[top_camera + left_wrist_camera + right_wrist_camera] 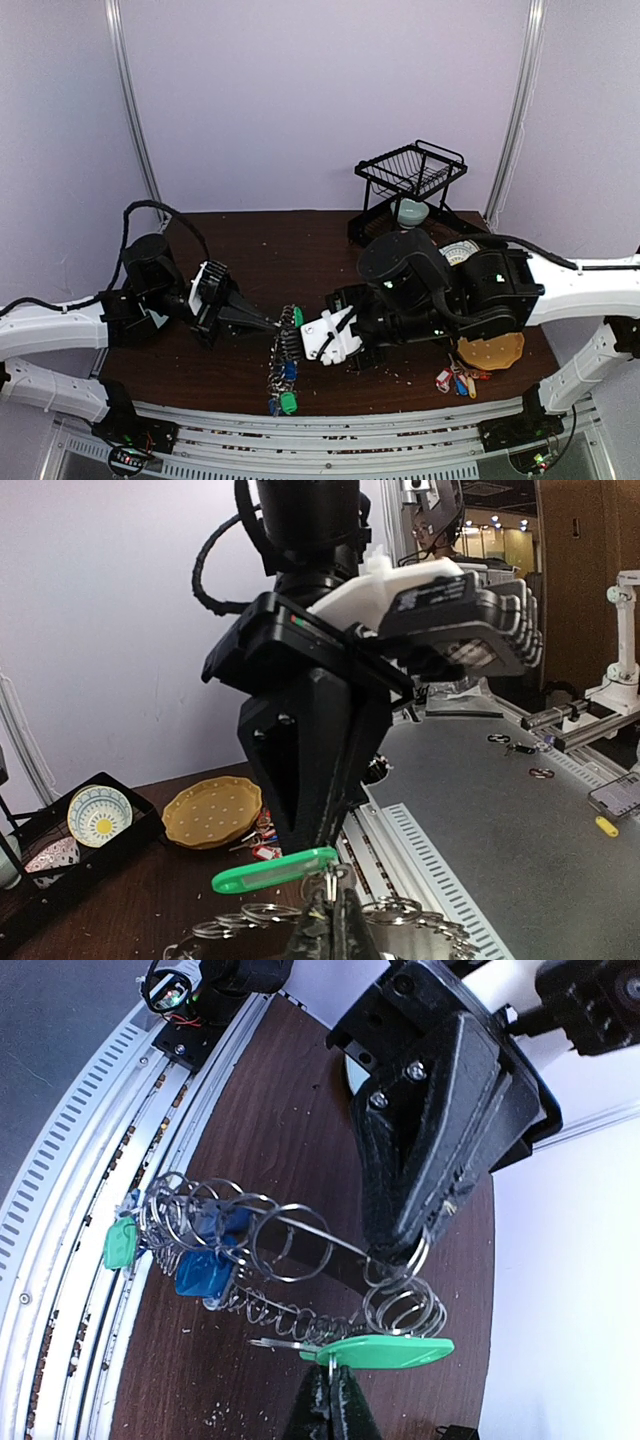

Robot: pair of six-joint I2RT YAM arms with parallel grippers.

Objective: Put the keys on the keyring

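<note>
The keyring [286, 340] is held up between the two arms, over the near part of the tabletop [290, 250]. The left hand [398, 1242] is fully closed and pinches the wire of the ring at one end. The right hand [330, 1388] is also closed; it grips the green key [385, 1352] just under its tag, and this key lies close beside the spring-like loops of the ring. Other keys hang down from the ring, a blue one [289, 371] and, lower, a green one [289, 403]. A small bunch [458, 380] of tagged keys lies well apart on the right, beside a yellow plate [490, 351].
</note>
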